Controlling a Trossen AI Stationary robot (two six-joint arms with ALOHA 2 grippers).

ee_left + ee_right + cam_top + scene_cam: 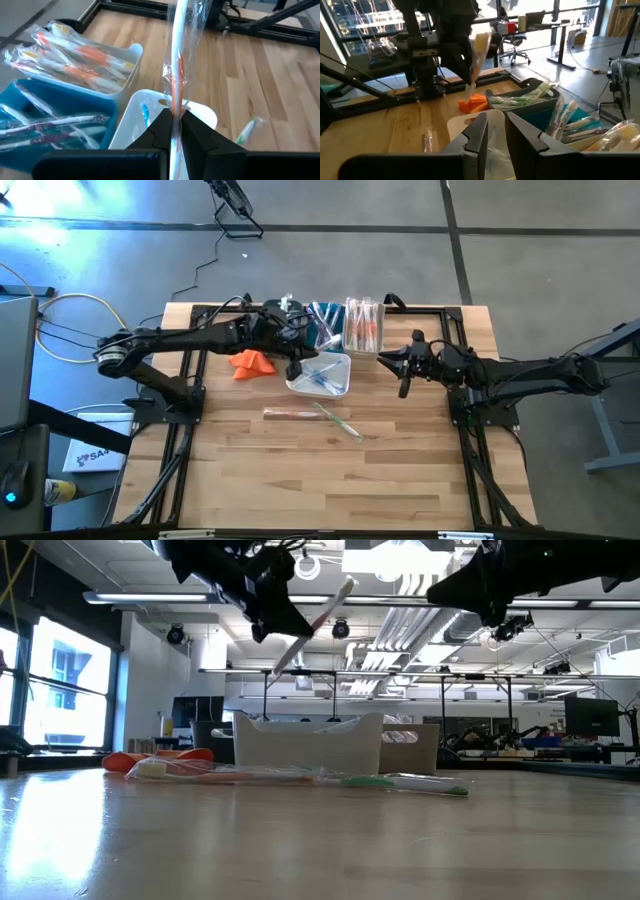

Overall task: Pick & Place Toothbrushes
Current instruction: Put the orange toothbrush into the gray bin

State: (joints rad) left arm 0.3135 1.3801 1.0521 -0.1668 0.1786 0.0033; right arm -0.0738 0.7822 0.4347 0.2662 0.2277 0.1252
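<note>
My left gripper (174, 122) is shut on a wrapped toothbrush (177, 60) with a white and orange handle, above a white bin (335, 383) that holds a blue toothbrush (145, 114). Behind it, a blue bin (30, 95) and a white bin (132, 52) are each filled with several wrapped toothbrushes. Two more toothbrushes (290, 414) (340, 423) lie flat on the table near the white bin. My right gripper (496, 132) hangs level to the right of the white bin, slightly open, with nothing between its fingers. My left gripper pinches the toothbrush's wrapped handle (175, 107) between its two fingers, part-way along its length. The fingers slant downward from the table's left side. The toothbrush is lifted clear above the white bin and tilted, its long free end (340, 595) rising past the fingertips.
An orange folded cloth (252, 362) lies left of the white bin, under my left arm. A black frame (455, 330) runs round the table's far and side edges. Bare wood stretches across the table's near half.
</note>
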